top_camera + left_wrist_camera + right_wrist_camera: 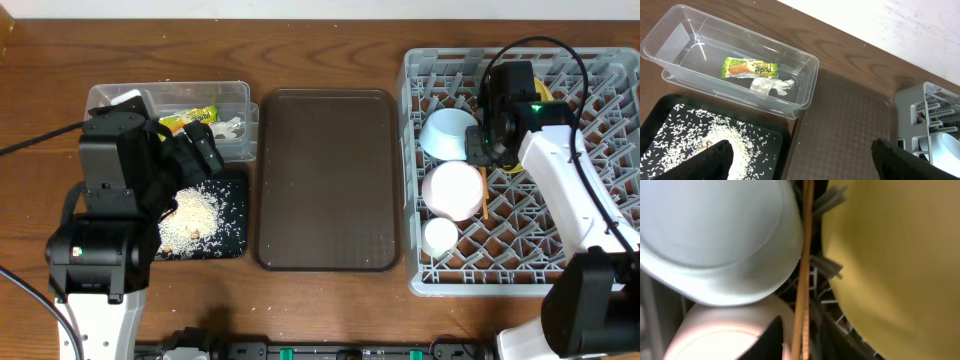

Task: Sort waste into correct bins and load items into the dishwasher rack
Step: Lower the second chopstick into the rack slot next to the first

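Note:
The yellow-green wrapper (190,118) (747,69) and white napkin (230,128) (771,86) lie in the clear tub (235,95) (810,60). Rice scraps (195,215) (715,132) lie in the black tray (235,245) (660,107). My left gripper (190,160) (800,167) is open and empty over that tray's right edge. In the grey rack (600,90) sit the light blue bowl (447,130) (715,235), white bowl (453,188) (720,340), white cup (440,235) and yellow plate (541,86) (890,255), mostly hidden overhead. My right gripper (483,150) (800,350) is nearly shut over the chopsticks (484,200) (804,255) between bowls and plate.
The brown serving tray (325,180) (850,120) lies between the bins and the rack. The rack's corner (930,100) shows at the right of the left wrist view. Upright rack pegs crowd round my right gripper.

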